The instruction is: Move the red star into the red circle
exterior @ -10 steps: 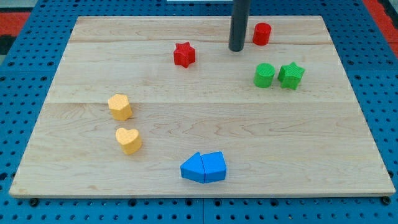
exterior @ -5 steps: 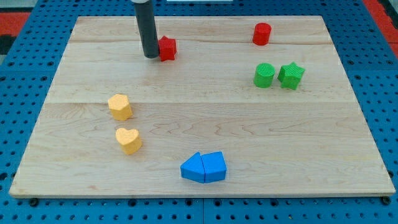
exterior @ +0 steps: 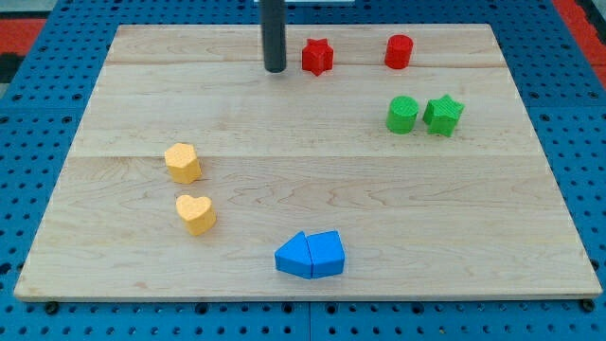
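My tip (exterior: 275,68), holding nothing, is standing just left of the red star (exterior: 317,57), which is sitting apart from the red circle (exterior: 399,51) further right.

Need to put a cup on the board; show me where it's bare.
Bare: the middle, between the yellow blocks and green pair, and the bottom-right corner past the blue blocks. Crowded: the top, with my tip, red star and red circle.

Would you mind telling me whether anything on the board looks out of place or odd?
Nothing stands out. The red star sits apart from the red circle, my tip just to the star's left, not touching it.
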Action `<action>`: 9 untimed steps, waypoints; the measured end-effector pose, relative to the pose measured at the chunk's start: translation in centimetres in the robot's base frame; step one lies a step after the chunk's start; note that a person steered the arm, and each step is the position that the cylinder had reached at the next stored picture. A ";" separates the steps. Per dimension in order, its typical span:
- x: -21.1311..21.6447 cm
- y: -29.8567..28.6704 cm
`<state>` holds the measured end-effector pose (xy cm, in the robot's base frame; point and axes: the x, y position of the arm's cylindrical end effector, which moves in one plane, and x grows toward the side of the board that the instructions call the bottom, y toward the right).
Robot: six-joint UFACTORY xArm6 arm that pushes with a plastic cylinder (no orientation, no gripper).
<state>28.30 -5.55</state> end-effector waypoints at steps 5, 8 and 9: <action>-3.2 11.3; -3.2 12.8; -2.4 11.2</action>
